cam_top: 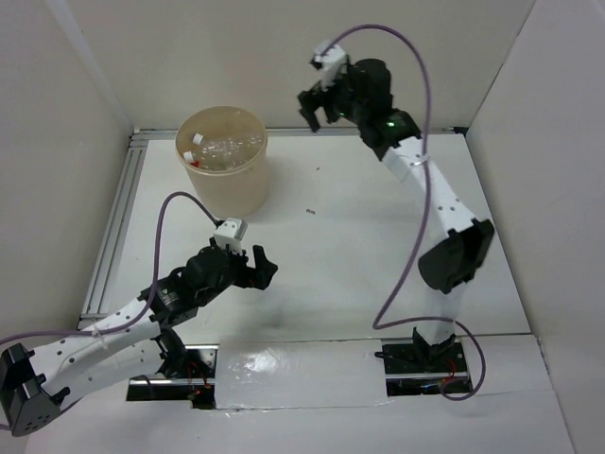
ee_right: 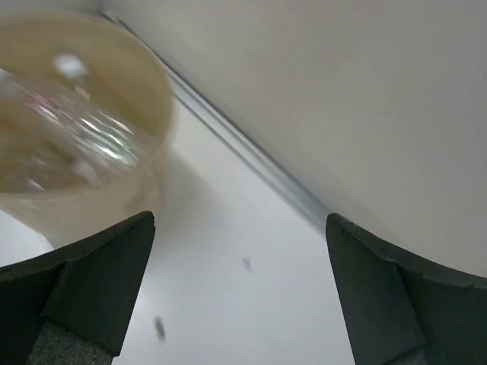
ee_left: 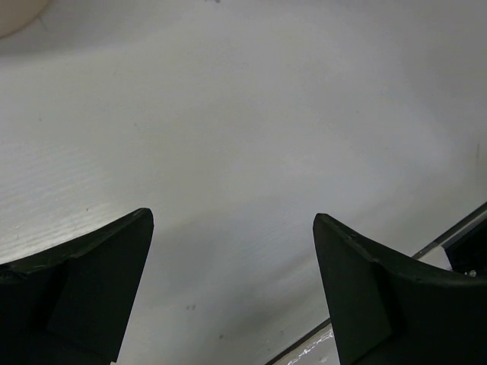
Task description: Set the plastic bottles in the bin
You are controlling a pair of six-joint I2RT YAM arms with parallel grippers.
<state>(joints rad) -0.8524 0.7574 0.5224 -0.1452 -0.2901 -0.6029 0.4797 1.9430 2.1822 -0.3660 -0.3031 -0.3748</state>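
Observation:
The beige bin point(cam_top: 225, 192) stands at the far left of the table. Several clear plastic bottles point(cam_top: 223, 149), some with red caps, lie inside it. In the right wrist view the bin point(ee_right: 152, 84) and blurred clear bottles point(ee_right: 68, 137) show at the upper left. My right gripper point(cam_top: 316, 107) is open and empty, raised to the right of the bin near the back wall; it also shows in the right wrist view point(ee_right: 240, 228). My left gripper point(cam_top: 262, 268) is open and empty over bare table in front of the bin; it also shows in the left wrist view point(ee_left: 232, 220).
White walls enclose the table on the left, back and right. A metal rail point(cam_top: 113, 227) runs along the left edge and another along the back point(ee_right: 251, 152). A corner of the bin's base point(ee_left: 19, 15) shows in the left wrist view.

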